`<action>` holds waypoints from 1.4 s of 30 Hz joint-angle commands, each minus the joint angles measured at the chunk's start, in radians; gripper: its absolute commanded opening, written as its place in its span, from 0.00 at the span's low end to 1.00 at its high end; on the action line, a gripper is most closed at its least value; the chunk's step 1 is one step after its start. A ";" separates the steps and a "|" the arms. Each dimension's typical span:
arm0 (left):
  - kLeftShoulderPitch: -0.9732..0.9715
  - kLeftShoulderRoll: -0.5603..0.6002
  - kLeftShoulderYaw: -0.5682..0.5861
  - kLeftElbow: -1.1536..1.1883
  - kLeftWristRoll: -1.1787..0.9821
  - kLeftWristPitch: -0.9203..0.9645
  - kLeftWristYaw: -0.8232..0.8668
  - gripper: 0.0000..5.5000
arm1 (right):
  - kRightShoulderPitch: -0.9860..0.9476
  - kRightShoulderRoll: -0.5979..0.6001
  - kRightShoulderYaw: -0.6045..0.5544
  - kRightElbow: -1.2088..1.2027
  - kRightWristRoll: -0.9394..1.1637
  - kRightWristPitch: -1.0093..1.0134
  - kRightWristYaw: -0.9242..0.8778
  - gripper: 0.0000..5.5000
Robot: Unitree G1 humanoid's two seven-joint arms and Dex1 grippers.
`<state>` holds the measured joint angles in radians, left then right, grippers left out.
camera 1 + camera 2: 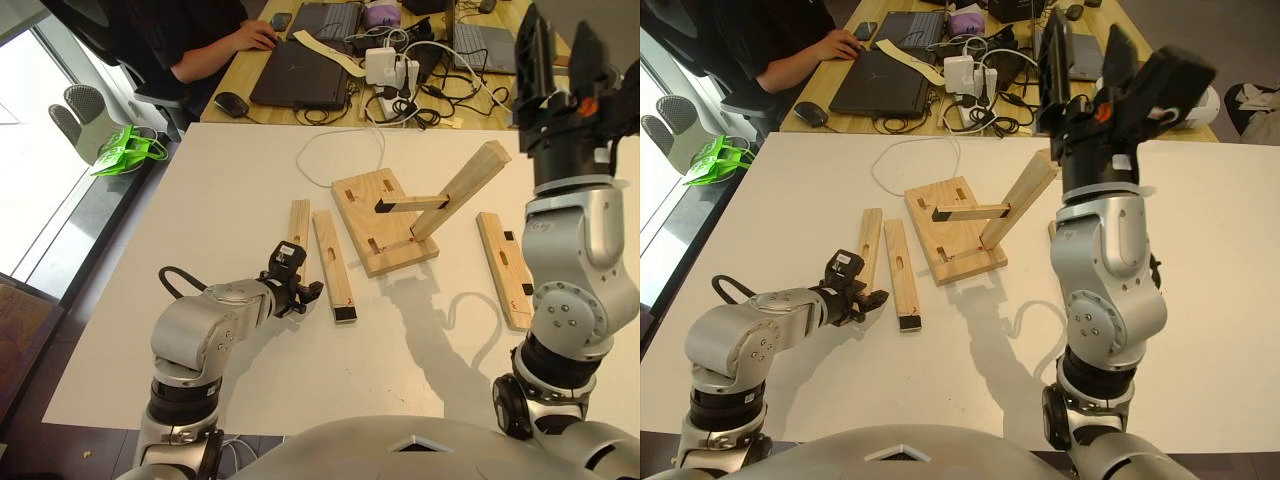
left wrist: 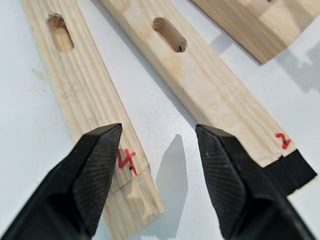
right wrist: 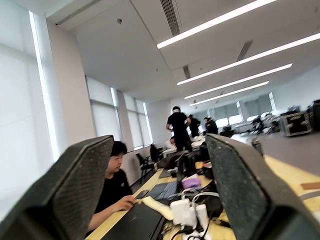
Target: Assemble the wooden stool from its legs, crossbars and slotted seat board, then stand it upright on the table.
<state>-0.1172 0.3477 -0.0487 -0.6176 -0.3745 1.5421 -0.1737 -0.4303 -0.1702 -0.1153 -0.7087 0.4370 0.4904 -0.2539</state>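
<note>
The slotted seat board lies flat mid-table. One leg rises tilted from its right corner, and a black-tipped crossbar juts from that leg over the board. Two loose legs lie left of the board: one marked 4 and one marked 2 with a black end. A further leg lies to the right. My left gripper hovers low and open over the near ends of the two loose legs, one finger above leg 4. My right gripper is raised high, open and empty, pointing upward.
A white cable loops on the white table behind the board. Beyond the table, a wooden desk holds a laptop, a power strip and tangled cords. A green bag sits off the left edge.
</note>
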 commanded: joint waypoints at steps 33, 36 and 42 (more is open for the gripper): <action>-0.127 -0.572 0.284 -0.200 0.120 0.046 0.257 0.50 | 1.173 -0.191 -0.206 0.264 -0.048 0.090 0.698 0.62; -0.143 -0.567 0.277 -0.182 0.118 0.047 0.252 0.50 | 1.099 -0.192 -0.171 0.355 -0.087 0.022 0.693 0.62; -0.161 -0.572 0.255 -0.156 0.115 0.049 0.250 0.50 | 0.965 -0.186 -0.126 0.496 -0.113 -0.056 0.696 0.62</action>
<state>-0.3062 -0.1068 0.2228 -0.7859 -0.2652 1.5832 0.0747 0.5358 -0.3697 -0.2739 -0.2801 0.3350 0.3972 0.4428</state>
